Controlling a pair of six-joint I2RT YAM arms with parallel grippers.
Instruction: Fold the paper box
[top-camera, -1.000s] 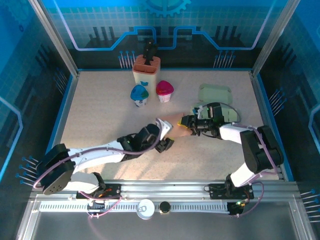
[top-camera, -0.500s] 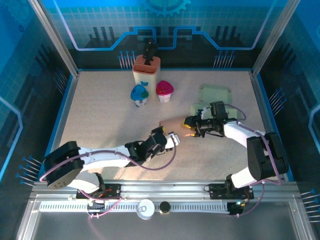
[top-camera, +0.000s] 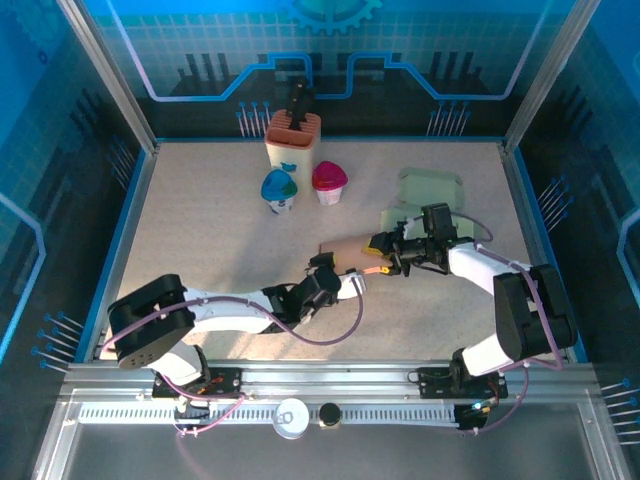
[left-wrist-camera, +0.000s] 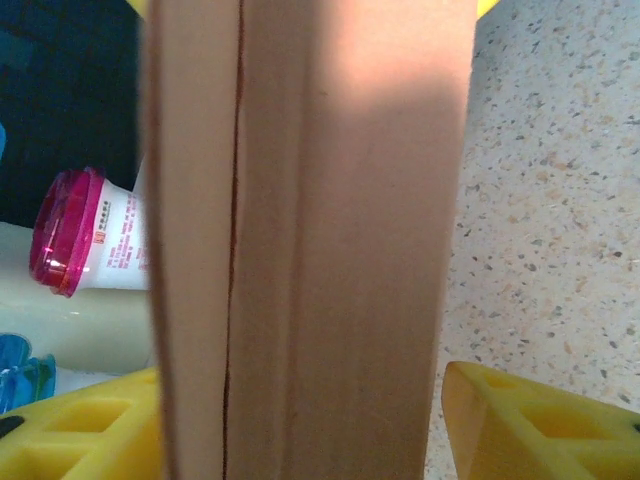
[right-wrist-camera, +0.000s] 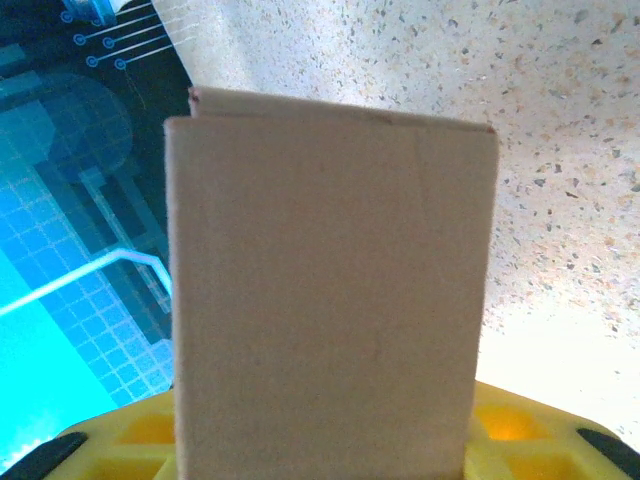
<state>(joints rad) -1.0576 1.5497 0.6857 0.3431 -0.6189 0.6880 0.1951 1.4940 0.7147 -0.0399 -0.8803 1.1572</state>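
The paper box (top-camera: 345, 250) is a flat tan cardboard piece held off the table at mid-table, between both grippers. My right gripper (top-camera: 377, 250) is shut on its right end; in the right wrist view the box (right-wrist-camera: 325, 280) rises from between the yellow fingers (right-wrist-camera: 560, 445), the gripper (right-wrist-camera: 320, 455) clamped on its base. My left gripper (top-camera: 337, 277) reaches in from the near side. In the left wrist view the box (left-wrist-camera: 300, 230) stands between that gripper's (left-wrist-camera: 300, 440) yellow fingers (left-wrist-camera: 530, 425). The right finger is a sliver clear of the box edge, so the jaws are open.
At the back stand a tan holder with a black tool (top-camera: 293, 138), a blue-lidded cup (top-camera: 279, 188) and a pink-lidded cup (top-camera: 329, 180). A pale green tray (top-camera: 430, 187) lies back right, behind my right arm. Blue walls ring the table.
My left arm has mostly turned its gripper in place, around the box's near end. The right gripper and box shifted slightly, then stayed put.
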